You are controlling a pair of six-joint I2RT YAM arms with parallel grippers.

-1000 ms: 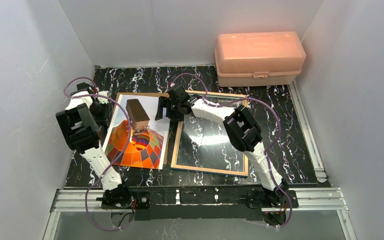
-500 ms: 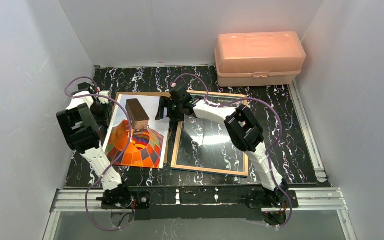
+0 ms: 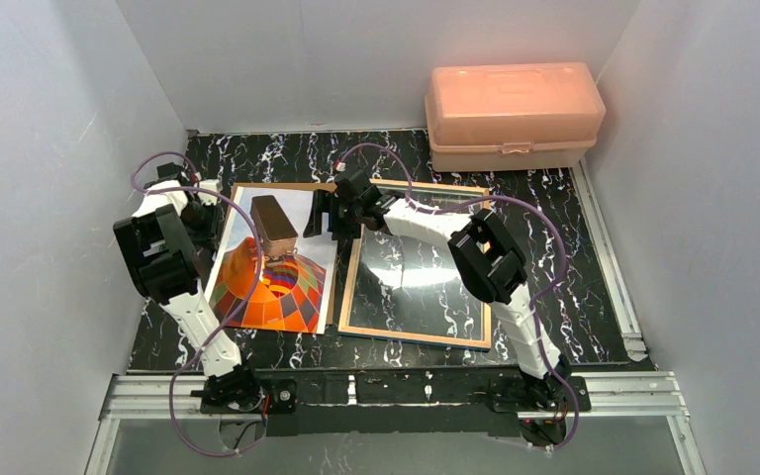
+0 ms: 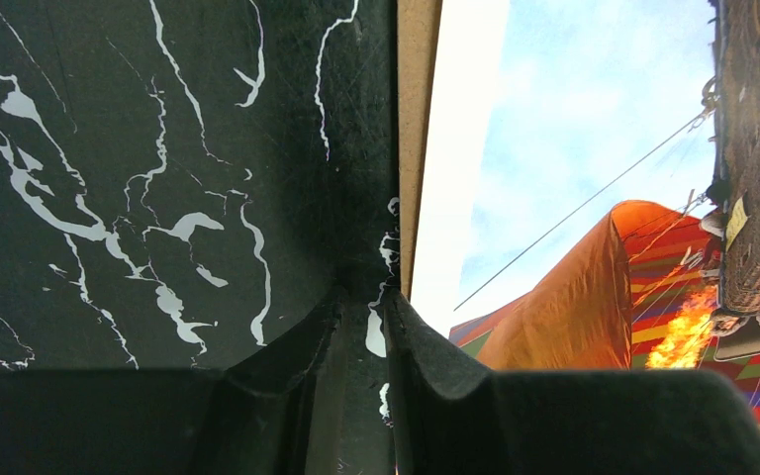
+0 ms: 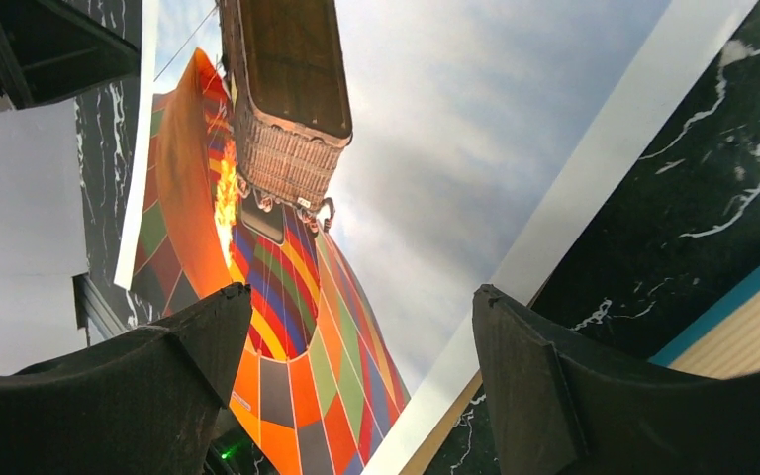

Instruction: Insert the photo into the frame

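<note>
Where the left arm bends along the left side of the top view, the left hand (image 4: 366,307) hangs low over the black marbled surface (image 4: 109,148), just beside the left edge of a brown board (image 4: 418,119). Its fingers (image 4: 297,346) stand close together with only a thin slit between them, and they pinch nothing.

Left of centre, the photo (image 3: 277,272) lies flat and face up on the board, whose brown edge peeks out along the top and right sides. The print shows an orange, red and blue balloon against pale sky.

Over the photo's upper right edge hangs the right hand (image 5: 361,297), spread wide and holding nothing. One finger is above the print and the other is on the frame's side.

At centre, the frame (image 3: 416,292) lies flat just beside the board, a strip of surface between them. Its wood-coloured border faces up, a blue strip shows along its edge, and its glass carries a glare. The right arm crosses its upper part.

In the upper right, a pink box (image 3: 513,109) sits closed by the back wall.
</note>
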